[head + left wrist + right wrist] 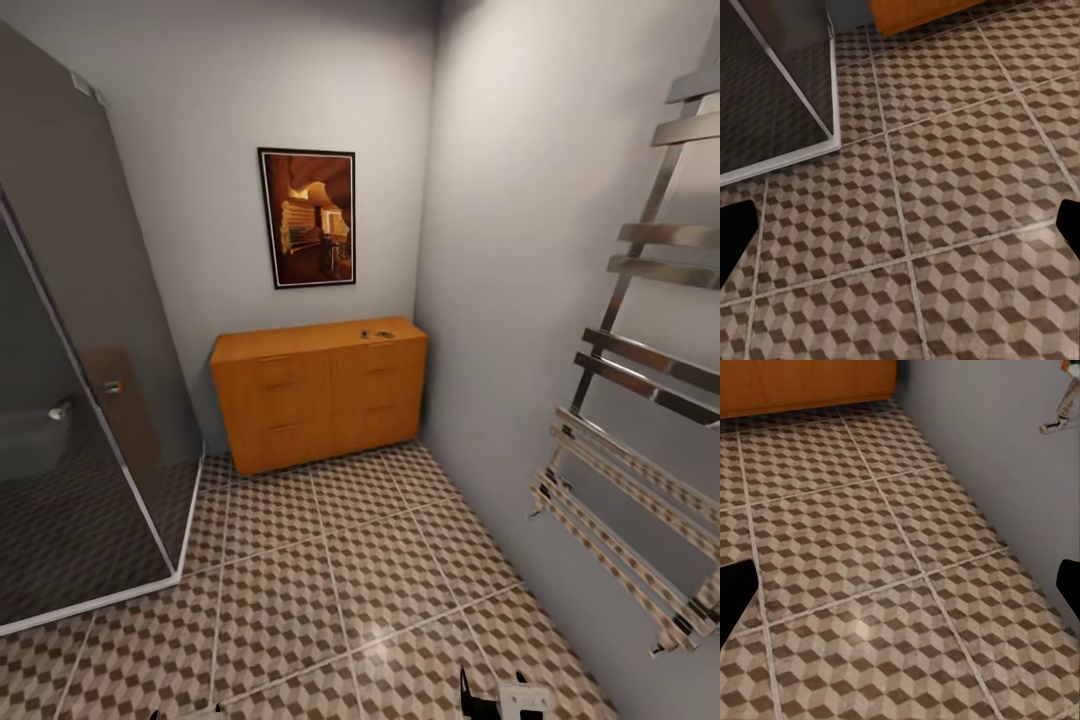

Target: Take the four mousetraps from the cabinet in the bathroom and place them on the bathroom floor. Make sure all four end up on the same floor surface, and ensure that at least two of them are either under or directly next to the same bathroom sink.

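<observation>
You are looking into a corner of the bathroom. The cabinet [320,392] stands against the far wall, with its right end close to the side wall. All its drawers and doors look shut. On its flat top, near the right end, there are some small dark things [375,333]. They may be mousetraps, but they are too small to tell, and you cannot count them.

The bathroom floor [330,590] with the cube pattern lies between you and the cabinet. You are still well away from the cabinet.

A dark glass shower [70,400] stands on your left, just beside the cabinet's left end. A picture [308,217] in a dark frame hangs on the wall above the cabinet. A shiny towel rail [640,400] is on the wall to your right.

Your right gripper [505,698] peeks in at the bottom edge of the head view. In the right wrist view its two black fingertips [735,596] sit far apart, so that hand is open and holds nothing. In the left wrist view the left gripper [900,240] hangs over the tiles, and its fingertips [733,238] are far apart too. That hand is open and holds nothing.
</observation>
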